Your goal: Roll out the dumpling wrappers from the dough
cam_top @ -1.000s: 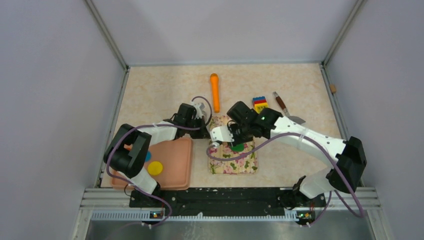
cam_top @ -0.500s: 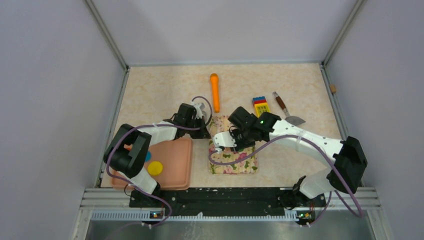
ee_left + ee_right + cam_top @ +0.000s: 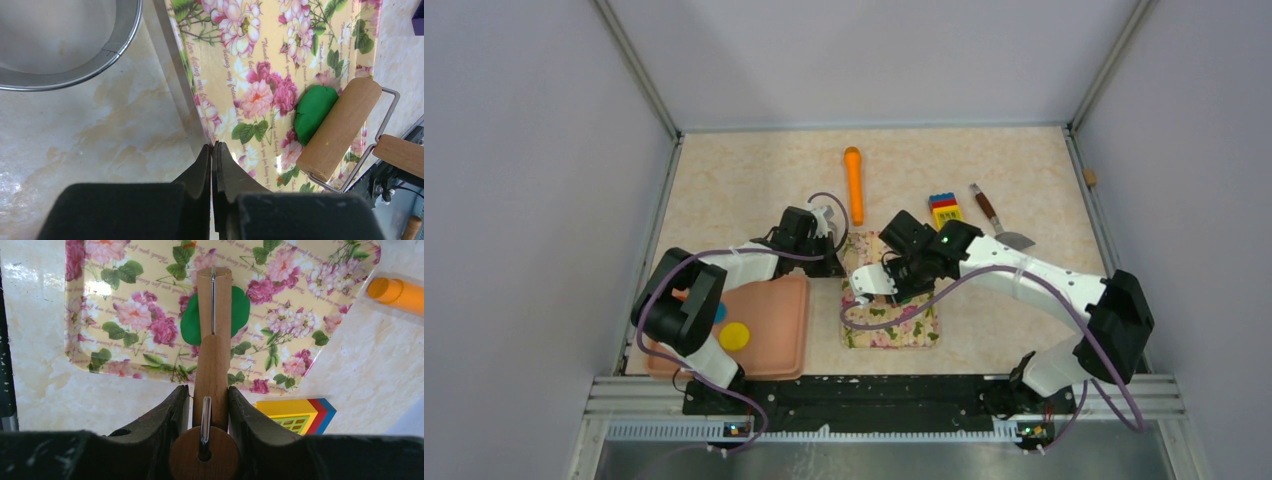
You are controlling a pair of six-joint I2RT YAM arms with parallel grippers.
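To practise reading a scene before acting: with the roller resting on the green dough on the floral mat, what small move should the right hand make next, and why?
Probably press down lightly and roll the roller across the dough. The right hand holds it, the roller lies on top of the dough, and the dough looks like a thick oval lump, not yet flat.

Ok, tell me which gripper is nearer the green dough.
Right: right gripper holds the roller over the dough; left gripper sits shut at the edge of the mat, apart.
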